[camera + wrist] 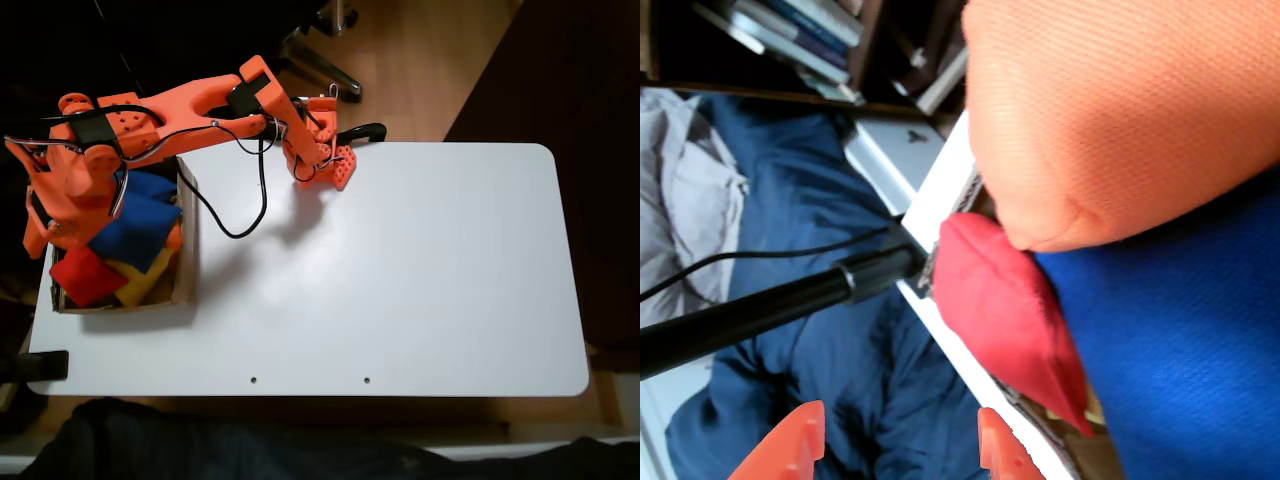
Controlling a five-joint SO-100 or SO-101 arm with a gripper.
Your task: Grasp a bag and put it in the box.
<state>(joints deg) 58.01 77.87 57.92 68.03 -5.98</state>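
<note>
The bag (85, 275) is lying in the box (188, 262) at the lower left of the fixed view, beside a blue beanbag (140, 228), so the placing step is judged done. The gripper (890, 445) is being held empty, its fingertips parted at the wrist view's bottom edge. Next, a retreat over the white table (400, 280) is likely being called for. Wooden floor (430, 60) is being shown beyond.

Red bag (1005, 310) lies left of orange and blue beanbag (1180, 350), gripper (895, 450) apart.
</note>
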